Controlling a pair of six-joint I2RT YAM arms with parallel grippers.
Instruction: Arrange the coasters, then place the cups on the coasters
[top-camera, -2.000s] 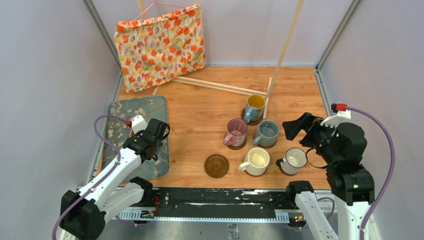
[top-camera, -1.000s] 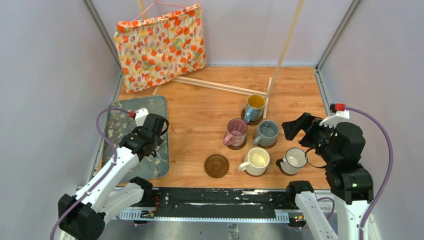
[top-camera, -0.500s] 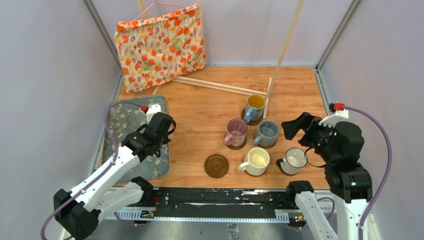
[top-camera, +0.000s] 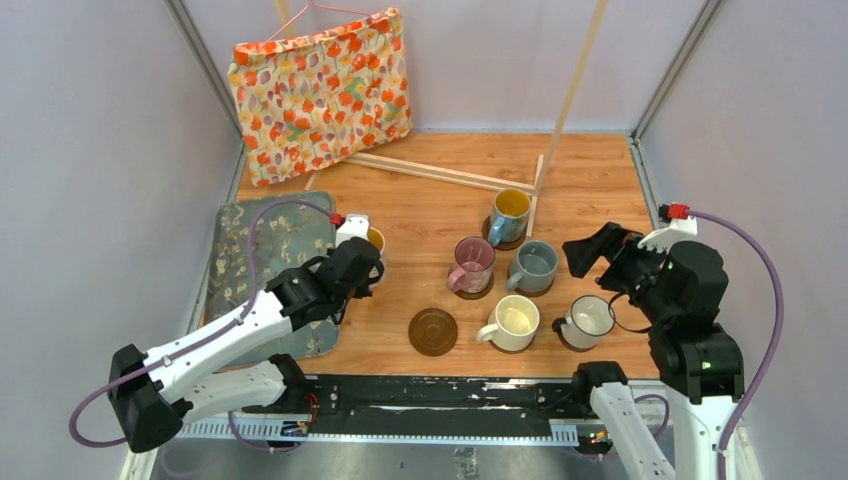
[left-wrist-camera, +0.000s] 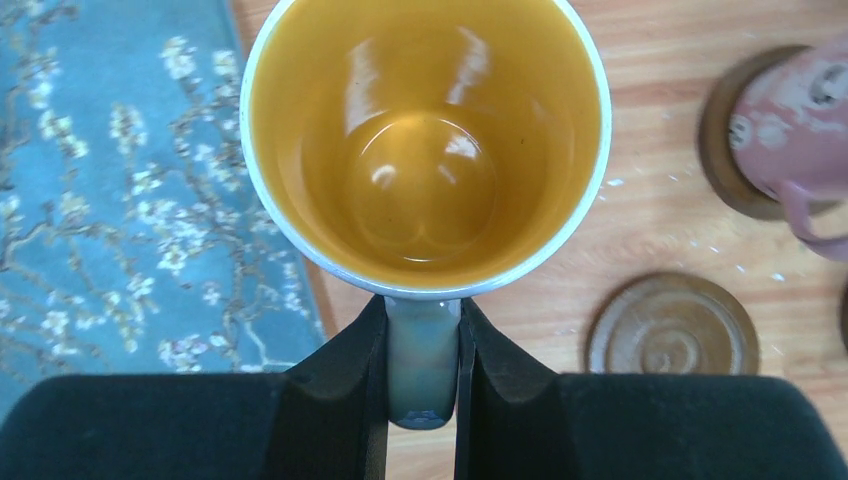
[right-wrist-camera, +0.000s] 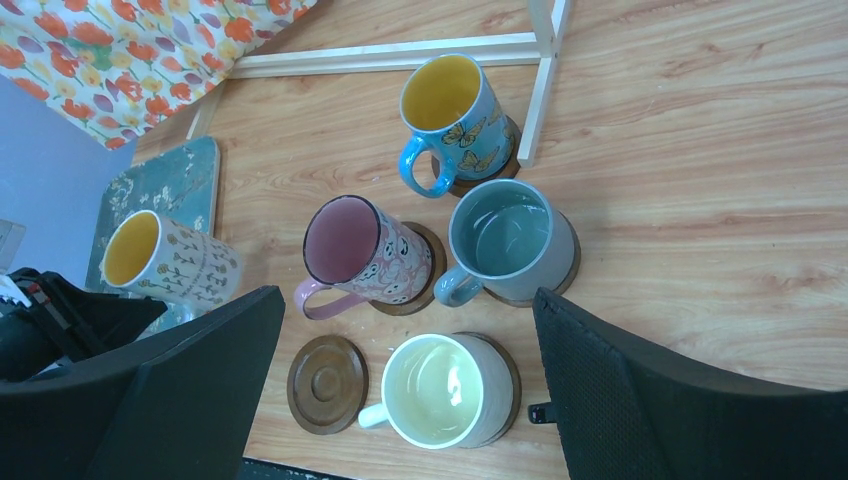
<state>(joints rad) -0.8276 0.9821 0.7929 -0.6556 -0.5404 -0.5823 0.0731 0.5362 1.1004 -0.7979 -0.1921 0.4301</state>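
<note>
Left wrist view shows the left gripper clamped on the handle of the orange-lined mug at the mat's right edge, left of the bare coaster (right gripper wide, empty); so narrow a pinch could let the mug swing and land off-centre.

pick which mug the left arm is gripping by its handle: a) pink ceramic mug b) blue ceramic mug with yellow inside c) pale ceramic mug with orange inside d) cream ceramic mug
c, the left jaws are shut on the handle of the pale ceramic mug with orange inside
</note>
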